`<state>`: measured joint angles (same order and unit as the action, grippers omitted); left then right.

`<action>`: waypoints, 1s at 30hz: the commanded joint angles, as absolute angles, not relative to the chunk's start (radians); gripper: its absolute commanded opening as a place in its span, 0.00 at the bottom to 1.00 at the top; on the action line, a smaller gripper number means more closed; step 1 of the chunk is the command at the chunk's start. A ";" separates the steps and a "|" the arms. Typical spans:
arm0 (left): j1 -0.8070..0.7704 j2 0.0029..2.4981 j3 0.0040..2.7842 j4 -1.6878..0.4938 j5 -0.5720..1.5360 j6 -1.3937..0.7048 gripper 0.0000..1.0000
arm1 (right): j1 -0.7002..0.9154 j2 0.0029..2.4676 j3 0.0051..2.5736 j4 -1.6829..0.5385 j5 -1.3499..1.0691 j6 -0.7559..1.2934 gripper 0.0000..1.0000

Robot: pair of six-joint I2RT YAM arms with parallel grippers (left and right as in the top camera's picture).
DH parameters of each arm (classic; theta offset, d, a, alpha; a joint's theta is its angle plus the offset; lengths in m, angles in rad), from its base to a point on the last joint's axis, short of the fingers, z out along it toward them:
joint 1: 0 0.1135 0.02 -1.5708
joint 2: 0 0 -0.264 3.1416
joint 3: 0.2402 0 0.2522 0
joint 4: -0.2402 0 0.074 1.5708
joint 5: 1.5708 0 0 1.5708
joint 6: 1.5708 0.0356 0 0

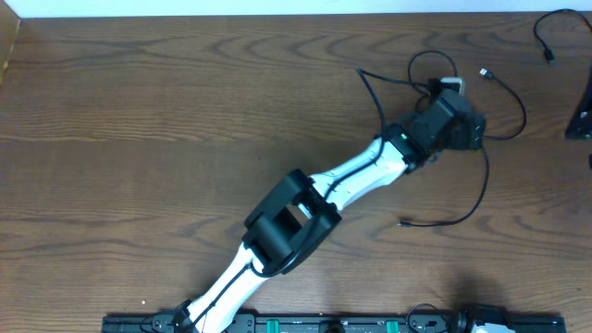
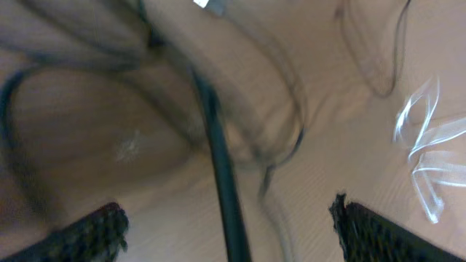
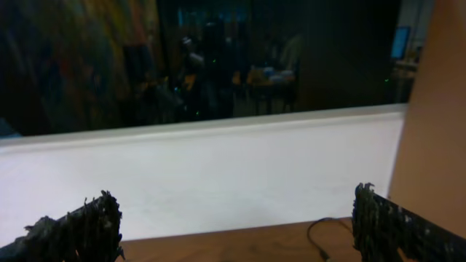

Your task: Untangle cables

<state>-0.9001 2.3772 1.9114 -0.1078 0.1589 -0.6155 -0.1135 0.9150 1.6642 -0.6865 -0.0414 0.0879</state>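
Several thin black cables (image 1: 481, 176) lie looped on the wooden table at the back right, with a small white plug (image 1: 452, 84) among them. My left gripper (image 1: 451, 104) hangs over this bunch. In the blurred left wrist view its fingers (image 2: 229, 222) are open, and one black cable (image 2: 222, 175) runs between them without being clamped. A black looped cord (image 2: 422, 145) lies to the right. My right gripper (image 1: 580, 116) is at the table's right edge. It is open and empty (image 3: 237, 222), facing the far wall.
Another black cable (image 1: 546, 37) lies at the far right corner and also shows in the right wrist view (image 3: 318, 234). A loose plug end (image 1: 403, 222) lies in front of the bunch. A white wall (image 3: 204, 167) borders the table's far edge.
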 commanded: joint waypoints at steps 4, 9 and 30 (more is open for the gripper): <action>-0.868 2.199 1.929 -0.383 0.164 -0.247 0.94 | -0.103 0.914 1.595 -0.631 -0.172 0.101 0.99; -0.858 2.131 1.929 -0.579 -0.197 -0.192 0.94 | -0.103 0.914 1.512 -0.546 -0.198 0.108 0.99; -0.554 1.485 1.928 -1.095 -0.491 -0.422 0.95 | -0.060 1.483 1.333 -0.331 -0.194 0.270 0.99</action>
<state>-0.6128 1.5623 1.9156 -1.0435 -0.4377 -0.3889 -0.0959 1.4097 1.2823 -0.3004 -0.1864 0.2119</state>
